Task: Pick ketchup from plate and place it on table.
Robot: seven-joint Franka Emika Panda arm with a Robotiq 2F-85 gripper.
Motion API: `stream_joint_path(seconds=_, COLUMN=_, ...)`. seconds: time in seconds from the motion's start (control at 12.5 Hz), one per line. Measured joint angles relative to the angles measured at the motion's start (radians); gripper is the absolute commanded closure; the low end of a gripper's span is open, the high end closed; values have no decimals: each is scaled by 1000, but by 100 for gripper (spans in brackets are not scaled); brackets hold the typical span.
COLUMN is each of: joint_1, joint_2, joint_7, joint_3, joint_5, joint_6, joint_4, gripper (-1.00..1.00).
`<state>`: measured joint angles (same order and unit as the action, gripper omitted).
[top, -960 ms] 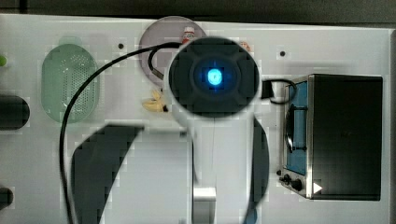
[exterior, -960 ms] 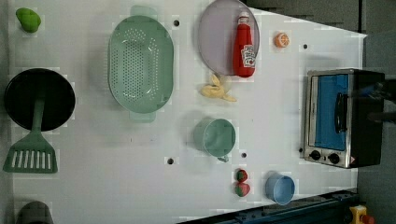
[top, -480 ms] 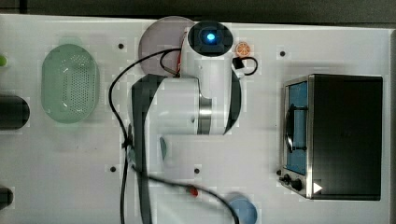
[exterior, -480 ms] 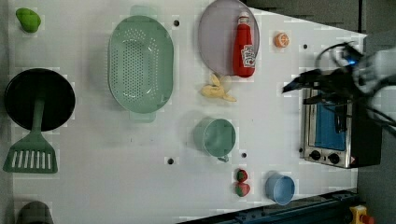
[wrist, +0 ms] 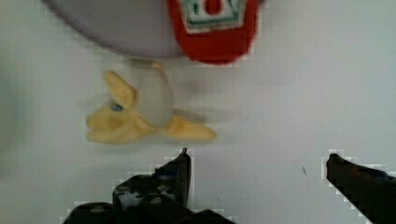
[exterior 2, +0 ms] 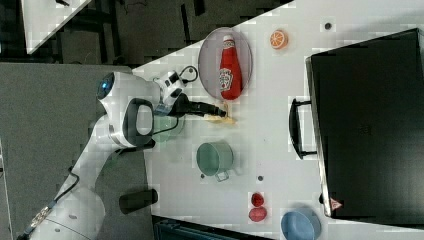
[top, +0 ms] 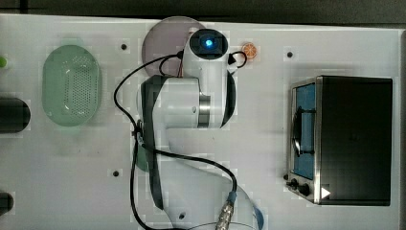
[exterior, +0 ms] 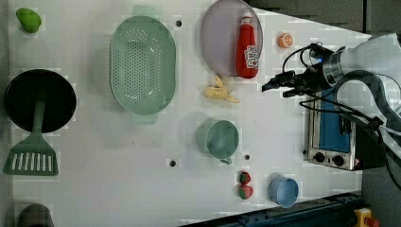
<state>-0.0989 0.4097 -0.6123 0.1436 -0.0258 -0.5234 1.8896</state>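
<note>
The ketchup (exterior: 248,47) lies on the plate (exterior: 218,42), not yet picked, and the tool (wrist: 257,163), spread wide and empty, hangs near the plate's edge.

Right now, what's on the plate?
Just the ketchup, lying flat on the plate, cap toward the far rim, base sticking over the near rim. The plate under the bottle is otherwise bare. The open gripper hangs clear of both.
</note>
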Motion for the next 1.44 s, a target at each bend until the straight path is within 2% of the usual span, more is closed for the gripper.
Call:
stream_joint_path(seconds=0.24, joint_1=8, joint_2=35, joint_7=-27, joint_3=3, joint_5=12, joint_6=-56, joint_4=-64, gripper=-100)
stream_joint_path(seconds=0.56, joint_1=18, joint_2=141, joint_7=-46, joint_3=4, joint_5=34, joint_6=-213, joint_4=-152, gripper=-100)
stream_joint_path(seconds=1.12, joint_1=23, joint_2=344, joint_7=-53, joint_3=6, joint_5=100, joint_6=-333, joint_4=-164, gripper=-100)
stream_joint_path(seconds=1.44, joint_1=31, joint_2=368, joint_7=-55, joint_3=-5, joint_5=106, joint_6=-373, joint_4=-173, gripper=-100)
